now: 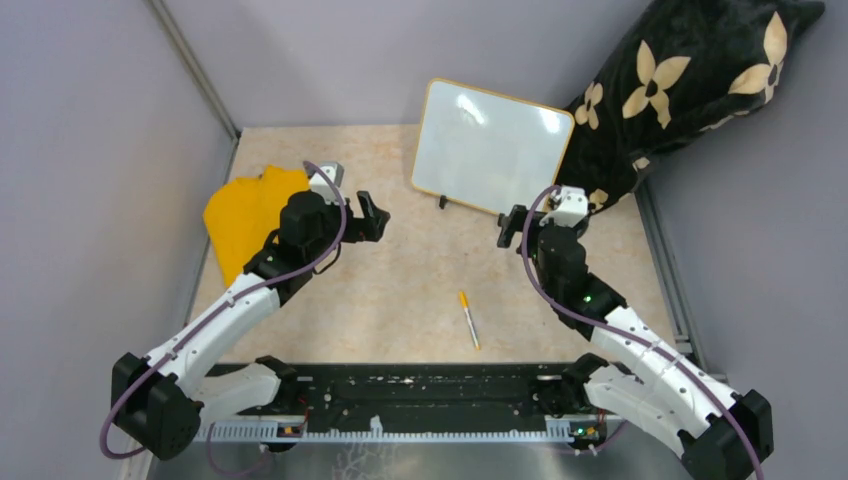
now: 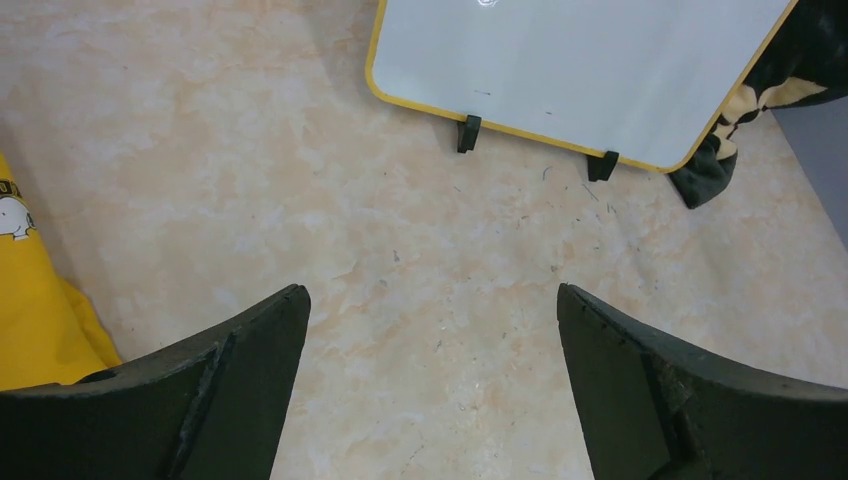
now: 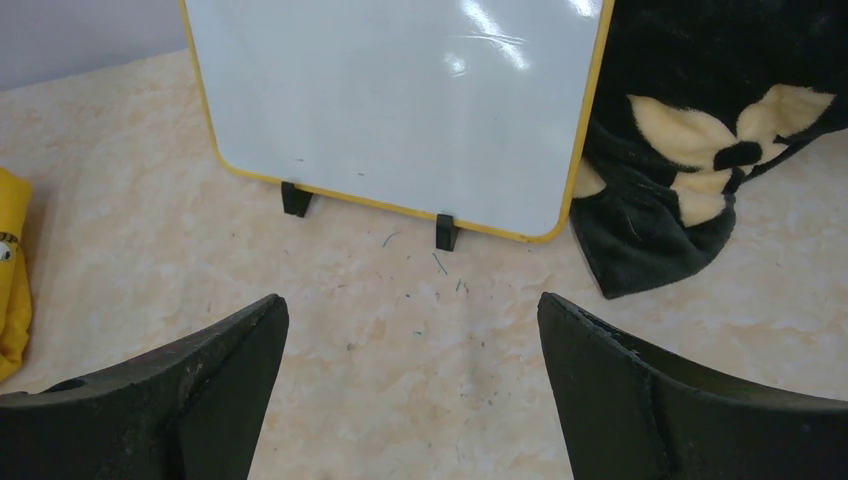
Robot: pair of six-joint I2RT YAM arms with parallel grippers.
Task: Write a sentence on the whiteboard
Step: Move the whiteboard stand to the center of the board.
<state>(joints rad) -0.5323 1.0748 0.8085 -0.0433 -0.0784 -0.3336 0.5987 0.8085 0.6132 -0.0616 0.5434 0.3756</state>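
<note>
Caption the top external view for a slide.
Open left gripper and open right gripper face the blank whiteboard beside a black floral cushion; marker lies between the arms, yellow cloth at left.

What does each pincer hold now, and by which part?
Nothing. The left pincer and the right pincer both stand open and empty; the orange-capped marker lies apart from both.

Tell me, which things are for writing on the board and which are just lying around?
For the job:
glossy white rectangular whiteboard with orange-yellow frame
thin white marker pen with orange cap

Just lying about:
crumpled yellow cloth
black plush cushion with cream flowers
</note>
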